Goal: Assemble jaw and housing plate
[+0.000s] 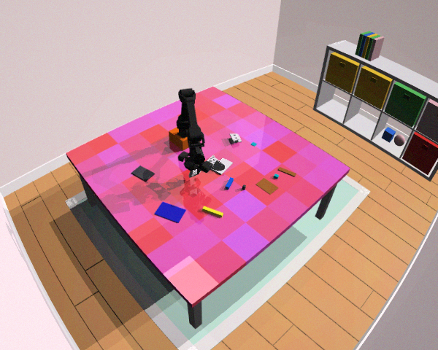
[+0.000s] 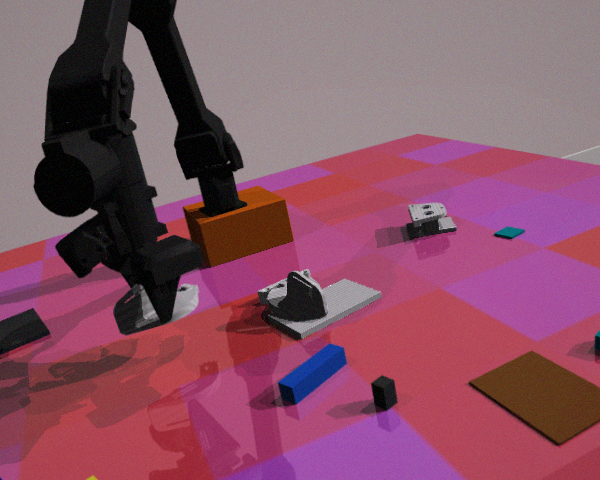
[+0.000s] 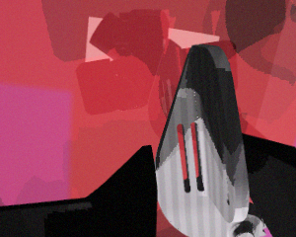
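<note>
Jaw (image 1: 193,172) (image 2: 181,304) (image 3: 202,163) partly behind gripper finger (image 2: 167,304)

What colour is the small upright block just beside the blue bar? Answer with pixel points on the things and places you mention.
Black all over, as far as its visible sides show; the exterior view (image 2: 384,393) shows it best.

Matte-black arm (image 1: 190,117) (image 2: 83,87), chunky rounded joints.
</note>
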### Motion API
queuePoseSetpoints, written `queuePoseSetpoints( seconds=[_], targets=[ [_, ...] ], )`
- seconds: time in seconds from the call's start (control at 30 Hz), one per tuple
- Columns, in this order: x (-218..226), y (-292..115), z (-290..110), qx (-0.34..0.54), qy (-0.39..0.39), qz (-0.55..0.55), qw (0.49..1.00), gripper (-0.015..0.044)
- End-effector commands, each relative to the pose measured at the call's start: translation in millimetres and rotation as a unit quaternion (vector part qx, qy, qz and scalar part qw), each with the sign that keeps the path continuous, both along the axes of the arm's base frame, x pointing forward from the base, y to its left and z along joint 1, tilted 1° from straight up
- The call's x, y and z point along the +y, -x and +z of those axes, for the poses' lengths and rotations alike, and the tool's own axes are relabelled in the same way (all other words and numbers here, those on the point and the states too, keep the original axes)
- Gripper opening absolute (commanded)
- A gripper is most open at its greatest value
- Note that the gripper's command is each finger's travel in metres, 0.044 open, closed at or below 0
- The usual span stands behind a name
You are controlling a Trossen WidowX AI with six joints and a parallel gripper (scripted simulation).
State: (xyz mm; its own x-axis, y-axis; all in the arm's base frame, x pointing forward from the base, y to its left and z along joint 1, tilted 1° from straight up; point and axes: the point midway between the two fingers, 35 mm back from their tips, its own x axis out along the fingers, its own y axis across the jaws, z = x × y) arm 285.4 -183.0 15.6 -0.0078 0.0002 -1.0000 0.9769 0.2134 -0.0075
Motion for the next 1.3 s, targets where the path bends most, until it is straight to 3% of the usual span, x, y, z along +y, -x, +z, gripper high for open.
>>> queuePoseSetpoints(
  seconds=[0.0,0.43,1.27],
  targets=[
    [-1,-3,15,-0.006,0.002,-0.002,1.000,0.0134],
    [1,-2,30,-0.007,0.002,0.005,1.000,0.0134],
    [63,-9,31,-0.007,0.000,0.272,0.962,0.0134]
  ],
)
